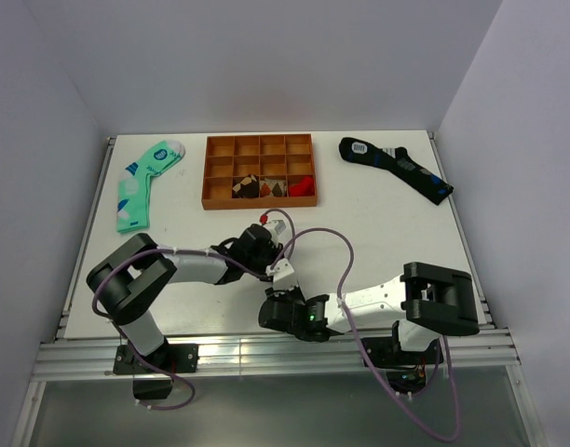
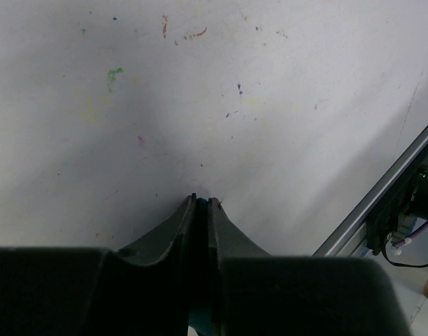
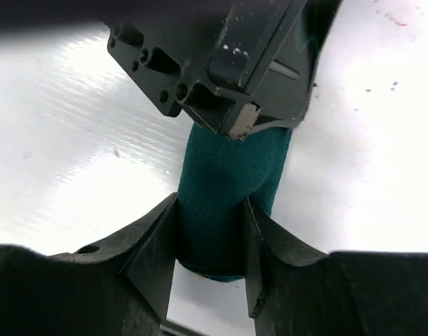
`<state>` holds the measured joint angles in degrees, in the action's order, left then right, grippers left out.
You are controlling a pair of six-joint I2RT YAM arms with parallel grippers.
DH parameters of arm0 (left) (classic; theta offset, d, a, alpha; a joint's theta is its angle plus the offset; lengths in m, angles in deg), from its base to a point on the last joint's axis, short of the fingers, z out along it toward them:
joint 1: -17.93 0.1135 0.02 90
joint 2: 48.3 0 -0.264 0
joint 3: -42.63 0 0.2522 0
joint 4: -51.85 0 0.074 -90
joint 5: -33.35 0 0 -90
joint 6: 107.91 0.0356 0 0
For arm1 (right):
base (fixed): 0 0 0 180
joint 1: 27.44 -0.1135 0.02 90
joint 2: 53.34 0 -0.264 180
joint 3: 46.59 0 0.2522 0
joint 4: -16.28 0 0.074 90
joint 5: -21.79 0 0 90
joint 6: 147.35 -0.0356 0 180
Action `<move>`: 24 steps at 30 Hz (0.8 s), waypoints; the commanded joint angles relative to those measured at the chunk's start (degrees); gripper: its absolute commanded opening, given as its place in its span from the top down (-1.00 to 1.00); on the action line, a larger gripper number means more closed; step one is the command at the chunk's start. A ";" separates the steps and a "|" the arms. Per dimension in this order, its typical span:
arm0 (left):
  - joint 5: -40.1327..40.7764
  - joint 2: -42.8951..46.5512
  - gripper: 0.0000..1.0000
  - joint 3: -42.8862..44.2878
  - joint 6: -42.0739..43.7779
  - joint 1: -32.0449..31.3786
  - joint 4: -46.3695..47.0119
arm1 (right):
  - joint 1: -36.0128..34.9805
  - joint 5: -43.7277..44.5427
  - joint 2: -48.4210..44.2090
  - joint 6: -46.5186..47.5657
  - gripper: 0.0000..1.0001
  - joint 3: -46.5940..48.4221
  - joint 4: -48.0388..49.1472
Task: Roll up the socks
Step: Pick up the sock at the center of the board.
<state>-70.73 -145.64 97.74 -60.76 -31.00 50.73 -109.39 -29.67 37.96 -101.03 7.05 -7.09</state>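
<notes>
The socks (image 3: 228,175) are a dark teal-green roll standing up from the white table in the right wrist view. My right gripper (image 3: 211,204) is shut on the roll's lower end, a finger pressed flat against each side. My left gripper (image 3: 231,66) comes down from above and holds the roll's upper end. In the left wrist view the left gripper (image 2: 202,202) is shut, with only a thin teal strip of sock (image 2: 200,323) showing between its fingers. In the top view both grippers meet near the table's front middle, left (image 1: 278,268) and right (image 1: 278,309), hiding the socks.
An orange compartment tray (image 1: 259,144) holding several small items sits at the back centre. A mint-green sock (image 1: 141,186) lies at the back left and a black sock with blue patches (image 1: 397,168) at the back right. The table's metal front rail (image 2: 382,203) runs close by.
</notes>
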 commanded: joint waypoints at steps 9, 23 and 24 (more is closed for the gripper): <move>-0.50 2.77 0.24 -3.81 -3.73 0.67 -3.95 | 0.39 -20.27 2.39 -7.65 1.00 -7.27 3.10; 3.98 12.34 0.08 -7.86 -7.86 2.08 0.10 | 1.27 -18.15 -1.92 -8.88 1.00 -9.56 1.26; 4.33 12.96 0.08 -8.03 -8.04 2.26 0.10 | 1.27 -17.98 -2.01 -8.79 1.00 -9.38 1.08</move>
<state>-68.70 -135.96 90.22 -67.29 -29.27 50.36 -107.84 -38.26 33.00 -107.50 1.27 5.35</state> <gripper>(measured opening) 0.458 0.419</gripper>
